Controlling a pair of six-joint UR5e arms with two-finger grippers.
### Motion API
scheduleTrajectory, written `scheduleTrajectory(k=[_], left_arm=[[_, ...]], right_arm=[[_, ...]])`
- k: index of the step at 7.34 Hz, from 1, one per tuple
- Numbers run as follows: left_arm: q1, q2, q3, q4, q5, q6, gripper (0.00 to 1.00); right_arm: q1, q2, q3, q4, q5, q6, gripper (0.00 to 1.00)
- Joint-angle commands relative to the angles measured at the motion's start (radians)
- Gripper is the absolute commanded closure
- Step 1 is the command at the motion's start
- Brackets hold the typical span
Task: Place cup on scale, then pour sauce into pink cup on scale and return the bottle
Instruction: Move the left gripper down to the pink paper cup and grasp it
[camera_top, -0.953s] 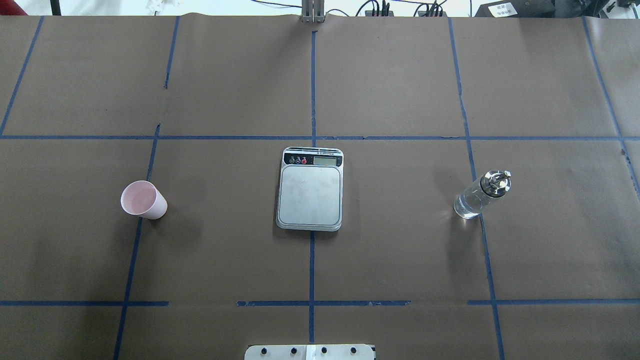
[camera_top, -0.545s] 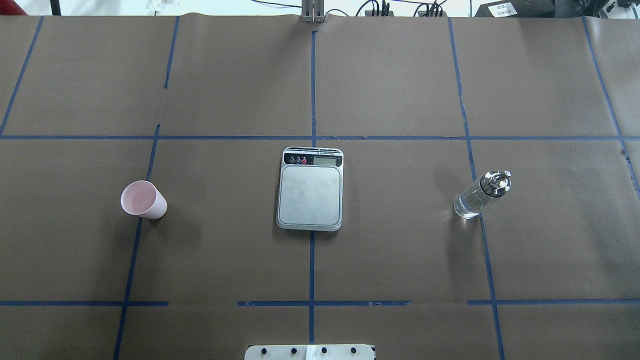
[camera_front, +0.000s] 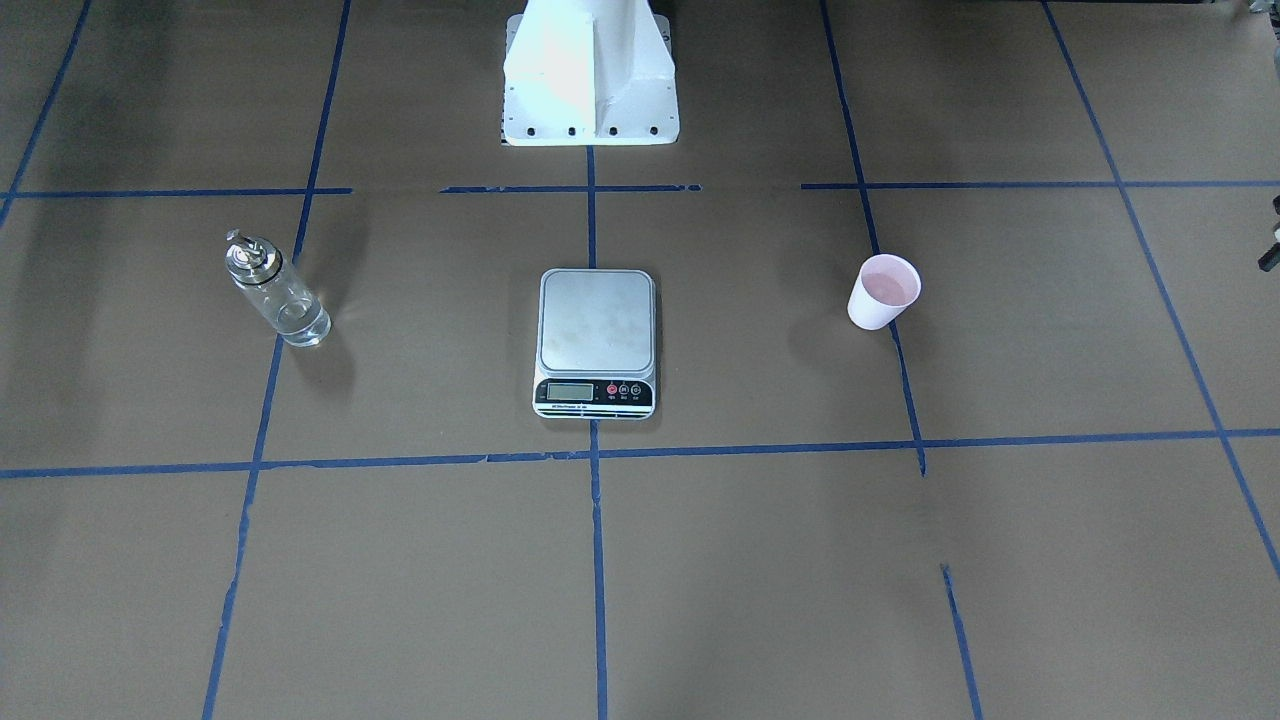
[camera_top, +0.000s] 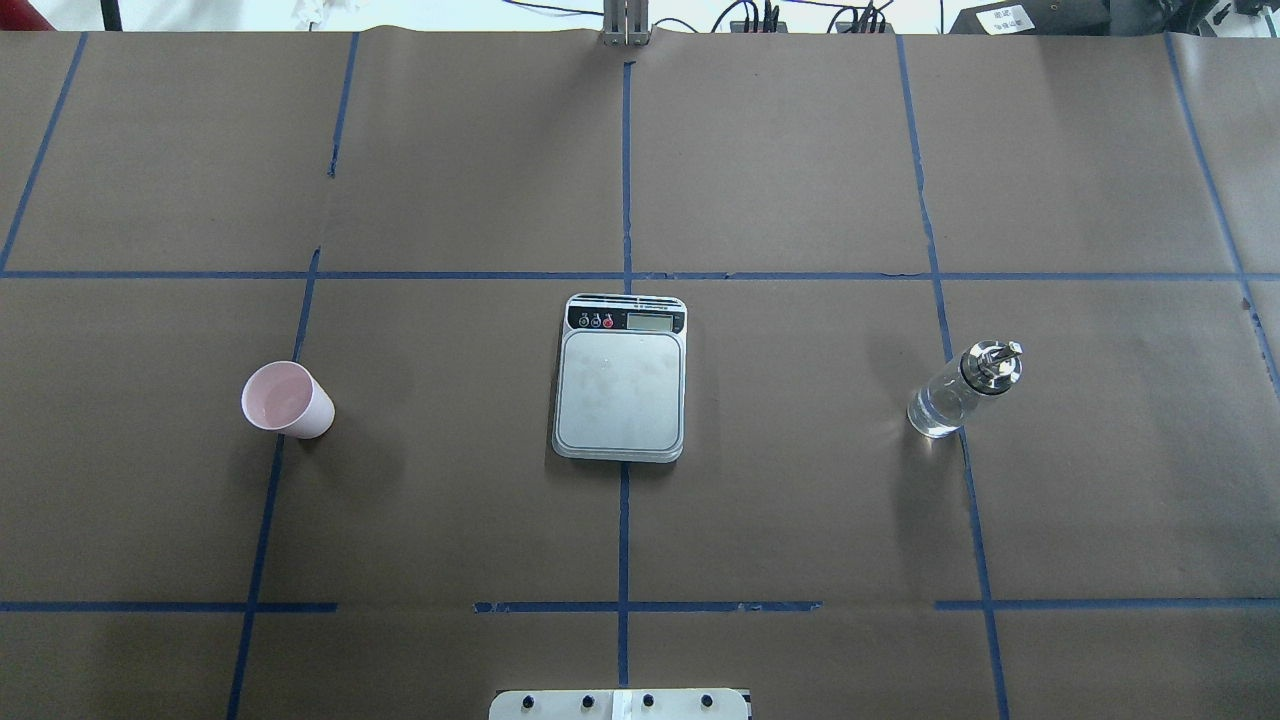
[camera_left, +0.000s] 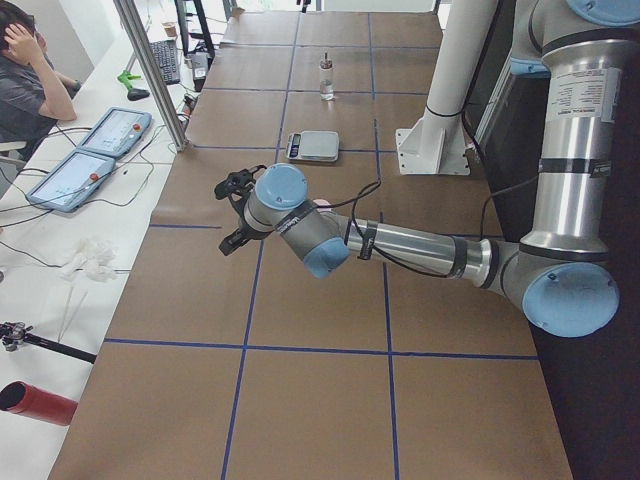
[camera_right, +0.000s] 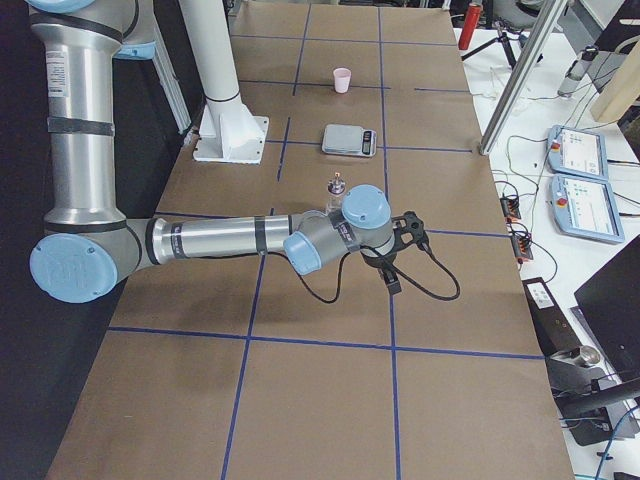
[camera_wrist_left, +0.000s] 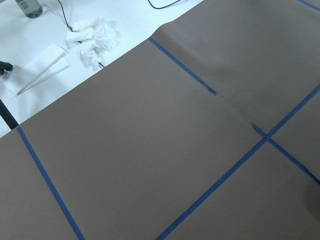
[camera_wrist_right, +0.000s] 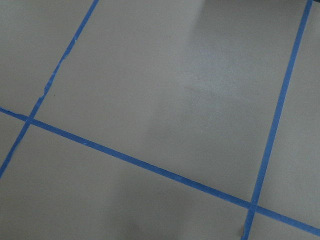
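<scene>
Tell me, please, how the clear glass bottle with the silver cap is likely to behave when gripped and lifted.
The clear glass cylindrical bottle stands tall on a narrow base, so a push near its silver metal cap would probably tip it. Its smooth glass wall may slip in a light grip. Being round, it would likely roll if toppled.

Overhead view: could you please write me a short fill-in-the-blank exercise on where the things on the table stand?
1. The bottle stands on the robot's ____ side.
2. Between it and the cup lies the ____.
3. The cup is ____ inside.

Missing words: right; scale; pink.
</scene>
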Motion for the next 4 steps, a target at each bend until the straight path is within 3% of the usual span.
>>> scheduleTrajectory(k=[1, 4], left_arm=[[0.161, 0.002, -0.064, -0.029, 0.08, -0.333, 0.0], [0.512, 0.135, -0.279, -0.023, 0.481, -0.76, 0.0]], right_arm=[[-0.004, 0.002, 0.002, 0.003, 0.004, 0.005, 0.0], [-0.004, -0.005, 0.002, 0.002, 0.001, 0.008, 0.0]])
